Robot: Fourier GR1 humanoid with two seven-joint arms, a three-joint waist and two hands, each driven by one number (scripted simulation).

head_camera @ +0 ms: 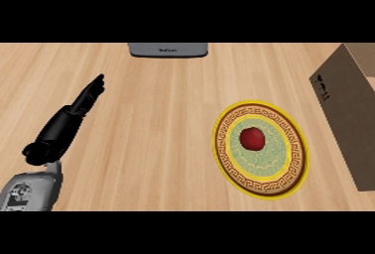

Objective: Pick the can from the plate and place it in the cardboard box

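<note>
A dark red can (252, 138), seen from above as a round top, stands in the middle of a plate (294, 168) with a yellow rim and a brown patterned band. A brown cardboard box (348, 114) stands at the right edge, just right of the plate. My left hand (82, 103) shows at the left, fingers straight and pointing up and away, well apart from the plate and holding nothing. My right hand does not show.
A grey appliance (168, 49) sits at the counter's far edge, top centre. Bare wooden counter (154, 144) lies between my left hand and the plate.
</note>
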